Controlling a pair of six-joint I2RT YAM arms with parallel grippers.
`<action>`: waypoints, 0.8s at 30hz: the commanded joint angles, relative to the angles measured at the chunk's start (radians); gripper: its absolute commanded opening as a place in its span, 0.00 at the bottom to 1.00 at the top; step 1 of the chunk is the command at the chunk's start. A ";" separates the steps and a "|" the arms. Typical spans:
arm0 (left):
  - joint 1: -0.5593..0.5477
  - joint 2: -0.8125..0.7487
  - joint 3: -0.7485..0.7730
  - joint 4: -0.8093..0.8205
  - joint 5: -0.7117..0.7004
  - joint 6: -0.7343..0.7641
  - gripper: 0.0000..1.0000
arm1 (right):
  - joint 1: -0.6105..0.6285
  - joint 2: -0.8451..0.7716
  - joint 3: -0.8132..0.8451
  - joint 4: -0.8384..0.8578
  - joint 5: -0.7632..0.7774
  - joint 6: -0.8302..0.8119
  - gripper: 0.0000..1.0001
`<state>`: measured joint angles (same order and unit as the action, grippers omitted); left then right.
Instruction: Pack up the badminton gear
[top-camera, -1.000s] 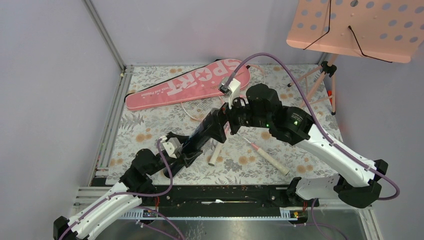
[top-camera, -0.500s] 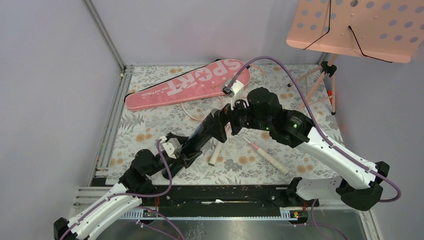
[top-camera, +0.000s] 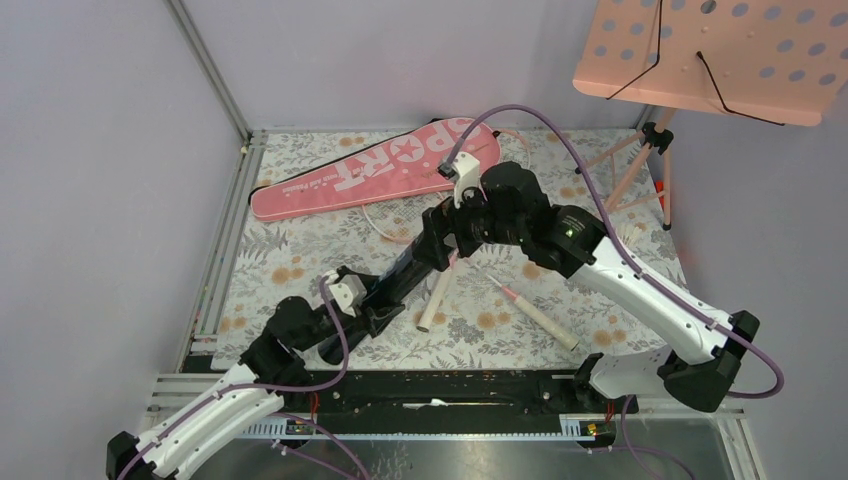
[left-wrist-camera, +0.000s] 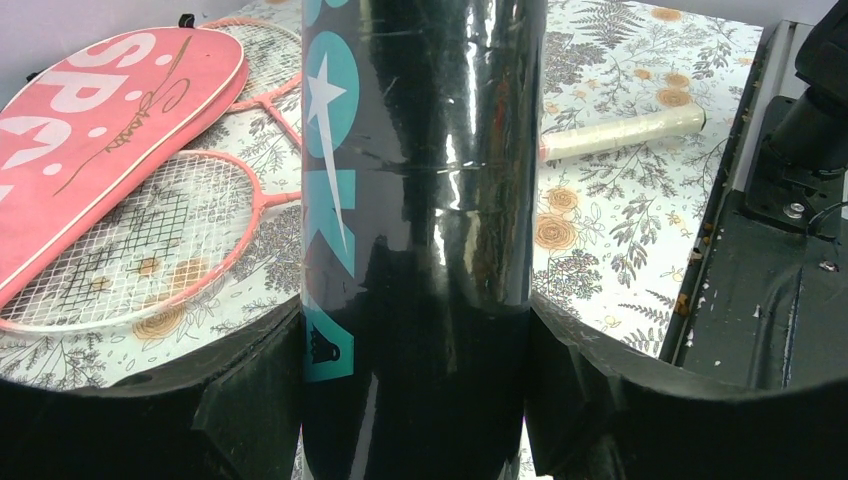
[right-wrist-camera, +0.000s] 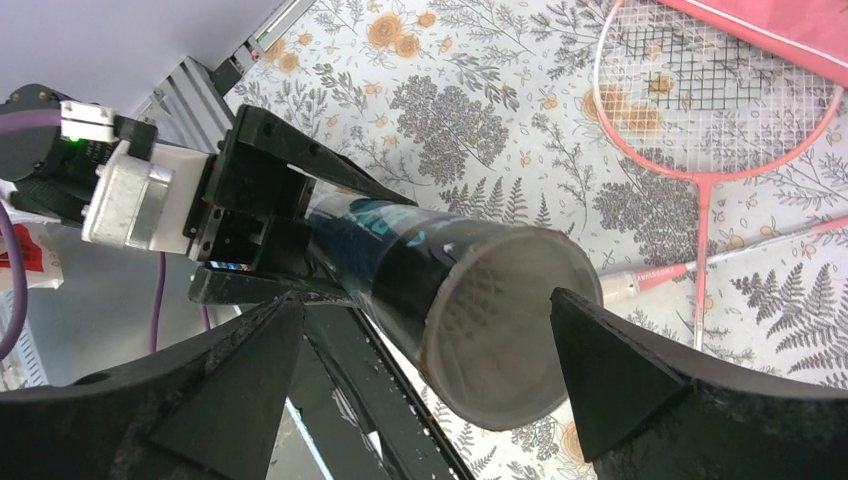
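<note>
The left hand (left-wrist-camera: 412, 310) is clamped on the black tube (left-wrist-camera: 420, 180), a finger pressed against each side near its lower end, and holds it slanted up off the worktop (top-camera: 290, 250). The right hand (right-wrist-camera: 425, 300) is spread wide, its fingers (right-wrist-camera: 630, 370) flanking the tube's upper end; whether they touch it I cannot tell. Below the tube lie two pink-framed rackets (right-wrist-camera: 715, 90), their heads at the edge of the pink "SPORT" bag (top-camera: 375, 165) on the far left of the worktop, their pale handles (top-camera: 435, 300) pointing back toward the arms. A pink perforated music stand (top-camera: 710, 55) stands at the far right corner.
</note>
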<state>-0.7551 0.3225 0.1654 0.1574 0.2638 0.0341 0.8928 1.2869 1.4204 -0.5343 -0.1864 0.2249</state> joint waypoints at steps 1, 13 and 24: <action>-0.004 0.004 0.053 0.254 0.004 0.000 0.19 | 0.015 0.049 0.086 -0.082 -0.186 -0.034 1.00; -0.004 0.183 0.205 0.088 -0.547 -0.032 0.23 | -0.018 -0.160 0.196 -0.039 0.171 -0.136 1.00; -0.003 0.507 0.367 -0.006 -1.013 0.341 0.19 | -0.036 -0.406 -0.272 0.124 0.387 -0.121 1.00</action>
<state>-0.7570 0.7338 0.4587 0.1013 -0.6262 0.1459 0.8745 0.9031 1.2537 -0.4808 0.0994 0.0860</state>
